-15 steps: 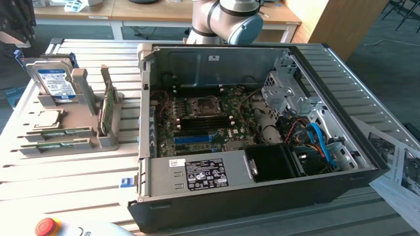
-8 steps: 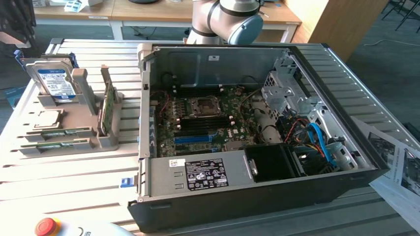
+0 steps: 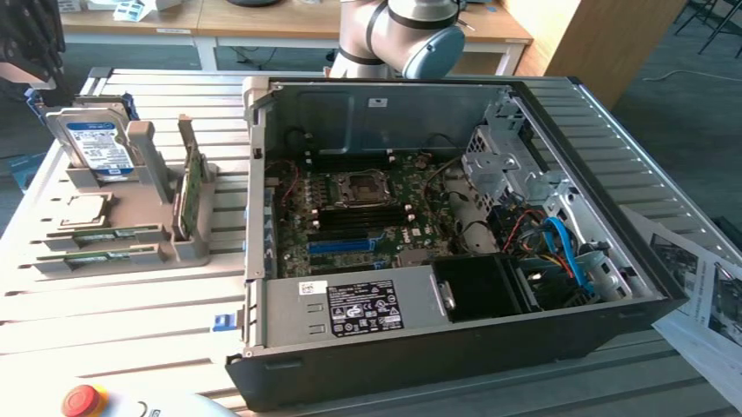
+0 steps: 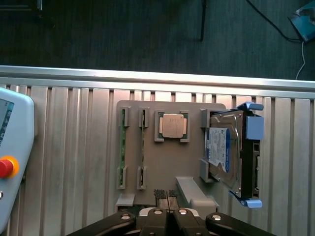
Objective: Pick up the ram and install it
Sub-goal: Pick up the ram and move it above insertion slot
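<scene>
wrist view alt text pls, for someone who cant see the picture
The gripper hangs over a grey parts holder on a slatted metal table. The holder carries two green ram sticks side by side, a processor chip next to them, and a hard drive with a blue-white label standing on edge.

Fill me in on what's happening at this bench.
A robot arm is set to put ram into the open computer case. Its hand is shut, holds nothing and hangs above the grey parts holder. Two ram sticks stand on edge in that holder beside a processor and a hard drive; an expansion card stands upright there. No ram is picked up yet, and the motherboard's slots look bare.
</scene>
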